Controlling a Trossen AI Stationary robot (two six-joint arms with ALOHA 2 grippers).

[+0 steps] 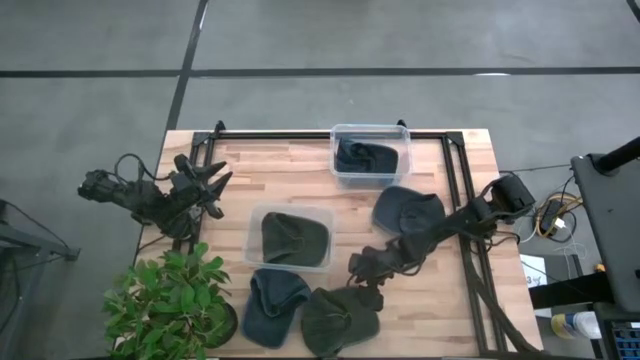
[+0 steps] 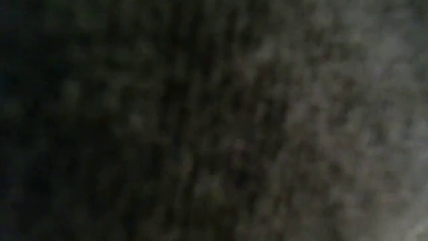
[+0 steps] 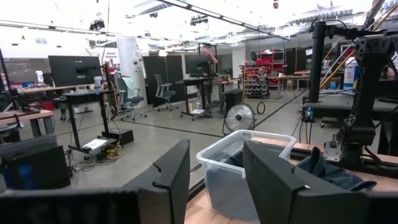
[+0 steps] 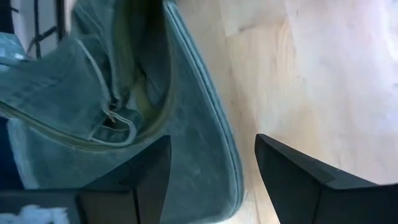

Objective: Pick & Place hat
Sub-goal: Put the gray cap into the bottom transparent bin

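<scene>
The olive hat [image 1: 340,318] lies at the table's near edge, in front of the central plastic bin [image 1: 291,238]. A blue-grey hat [image 1: 275,305] lies just beside it. The right gripper [image 1: 366,272] hangs directly over the olive hat's rim, fingers [image 4: 146,174] spread with nothing between them. Beyond the central bin, a second bin [image 1: 371,154] holds dark fabric. The left gripper [image 1: 205,183] waits beside the central bin, near the plant [image 1: 170,300], fingers spread.

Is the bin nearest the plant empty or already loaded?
Loaded: the clear bin by the plant holds a dark green hat.
</scene>
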